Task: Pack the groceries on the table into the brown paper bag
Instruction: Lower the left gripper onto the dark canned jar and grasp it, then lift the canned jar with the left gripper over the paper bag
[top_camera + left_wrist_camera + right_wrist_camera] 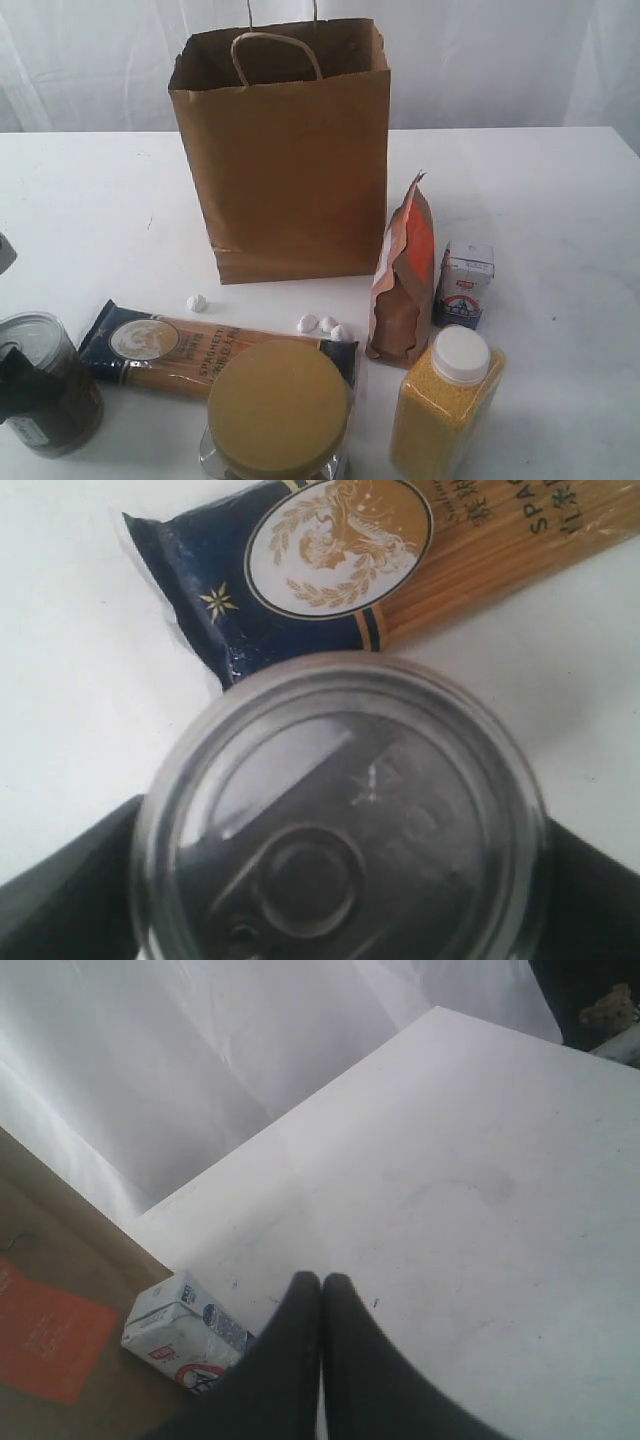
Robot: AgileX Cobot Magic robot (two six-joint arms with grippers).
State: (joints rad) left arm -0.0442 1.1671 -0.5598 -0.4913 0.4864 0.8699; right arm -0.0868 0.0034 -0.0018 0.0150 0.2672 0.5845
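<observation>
White cloth is hanging behind the white table (80,200). On the left gripper (330,900) the jaws are standing apart, 1 dark finger (60,890) lying along each side of the dark tin can (340,780); whether they are pressing it cannot be told. The can is standing upright at the lower left of the exterior view, pull-tab lid facing up. Just beside it the navy spaghetti packet (300,570) is lying flat, its other end reaching behind the clear jar with wide tan lid (278,410).

On the right gripper (320,1295) the jaws are resting together, gripping nothing, hanging over bare table near the small white-blue carton (180,1335). That carton is standing just beside the upright orange-brown pouch (403,290), with the yellow-grain bottle (447,405) in front of both. Behind all 6 groceries the brown paper bag (285,170) is standing open and upright, and 4 tiny white bits (197,302) are lying between it and the packet.
</observation>
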